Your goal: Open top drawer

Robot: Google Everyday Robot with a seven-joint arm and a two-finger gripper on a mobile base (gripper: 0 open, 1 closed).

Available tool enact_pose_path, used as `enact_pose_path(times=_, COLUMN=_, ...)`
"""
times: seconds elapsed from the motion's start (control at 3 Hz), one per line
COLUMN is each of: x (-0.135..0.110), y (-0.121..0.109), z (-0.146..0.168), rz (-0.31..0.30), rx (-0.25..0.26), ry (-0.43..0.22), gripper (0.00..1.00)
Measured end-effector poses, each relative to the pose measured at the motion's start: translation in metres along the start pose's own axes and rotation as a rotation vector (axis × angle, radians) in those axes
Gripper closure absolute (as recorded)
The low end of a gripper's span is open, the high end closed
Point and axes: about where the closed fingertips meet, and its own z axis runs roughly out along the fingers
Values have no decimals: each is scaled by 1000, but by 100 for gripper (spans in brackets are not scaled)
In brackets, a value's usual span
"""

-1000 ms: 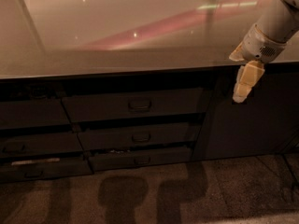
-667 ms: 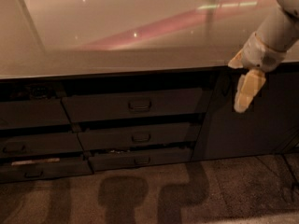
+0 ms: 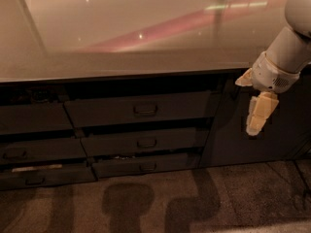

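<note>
The top drawer (image 3: 104, 111) is the wide dark grey front just under the counter edge, with a small horizontal loop handle (image 3: 145, 109) at its centre. Its front sits back under the counter, and no inner floor shows. My gripper (image 3: 256, 119) is cream-coloured and hangs pointing down at the right, in front of the grey cabinet door (image 3: 228, 135). It is well to the right of the drawer handle, at about the same height, and touches nothing that I can see. The white arm (image 3: 286, 52) comes in from the upper right corner.
A glossy countertop (image 3: 121, 28) fills the upper half. Two shorter drawer fronts (image 3: 116, 145) (image 3: 121, 168) lie below the top drawer. More drawers (image 3: 29, 118) stack at the left. Speckled carpet (image 3: 194, 203) with the arm's shadows covers the floor.
The gripper has moved downward and slightly right, from counter-edge height to the level of the top drawer front. The drawers have not moved.
</note>
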Motion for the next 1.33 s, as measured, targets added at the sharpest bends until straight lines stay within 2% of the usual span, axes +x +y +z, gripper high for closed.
enact_pose_path(times=0.33, x=-2, y=0, z=2, rz=-15, rx=56, ry=42, gripper=0)
enact_pose_path(times=0.67, x=0, y=11, z=-1, rz=-90, rx=180, ry=110, gripper=0)
enact_pose_path(times=1.0, x=-1, y=16, z=2, rz=-170, rx=275, ry=119, gripper=0)
enact_pose_path(times=1.33, x=-2, y=18, z=4, rz=-213, rx=317, ry=118, gripper=0)
